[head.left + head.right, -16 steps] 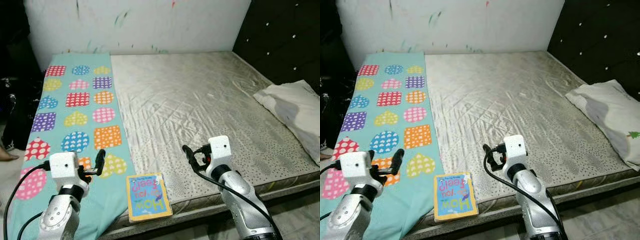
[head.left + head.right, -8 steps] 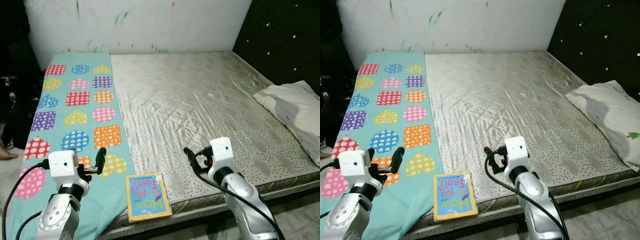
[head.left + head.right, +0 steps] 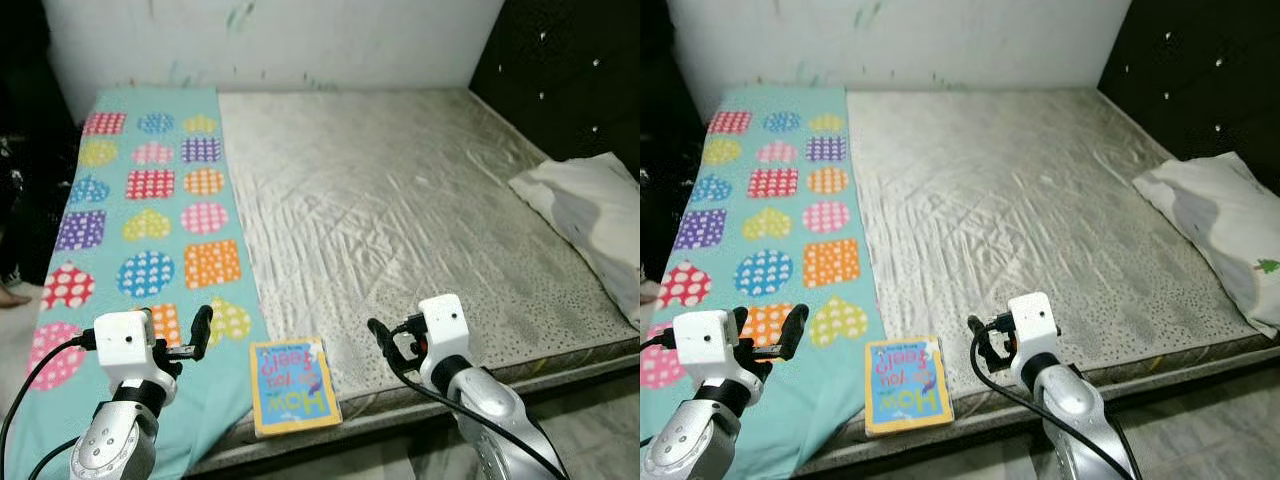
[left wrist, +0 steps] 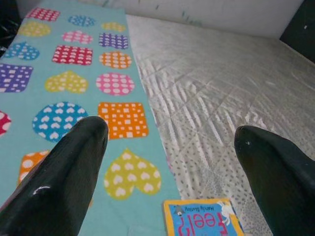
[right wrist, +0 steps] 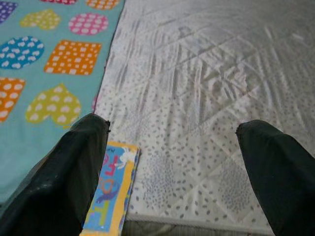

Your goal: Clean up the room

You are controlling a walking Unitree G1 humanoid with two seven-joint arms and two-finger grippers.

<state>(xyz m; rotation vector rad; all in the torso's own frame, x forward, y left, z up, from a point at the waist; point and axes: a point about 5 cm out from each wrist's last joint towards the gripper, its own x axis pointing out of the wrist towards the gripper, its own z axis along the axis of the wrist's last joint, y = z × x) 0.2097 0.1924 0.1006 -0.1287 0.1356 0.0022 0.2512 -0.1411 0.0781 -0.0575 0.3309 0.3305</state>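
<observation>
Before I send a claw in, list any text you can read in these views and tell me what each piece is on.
"feel?", large colourful letters on the cover of the book at the near edge of the mattress, upside down from the head camera.
Other large cover words: partly readable, seemingly "HOW" and "you", not certain.
Small line along the cover's far edge: too small to read.
Patterned blanket, pillow: no text.

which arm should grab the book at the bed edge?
Close call, probably left. The book lies between both open grippers at the mattress edge. The left gripper hangs beside its near corner over the blanket; the right gripper sits slightly farther off.
</observation>
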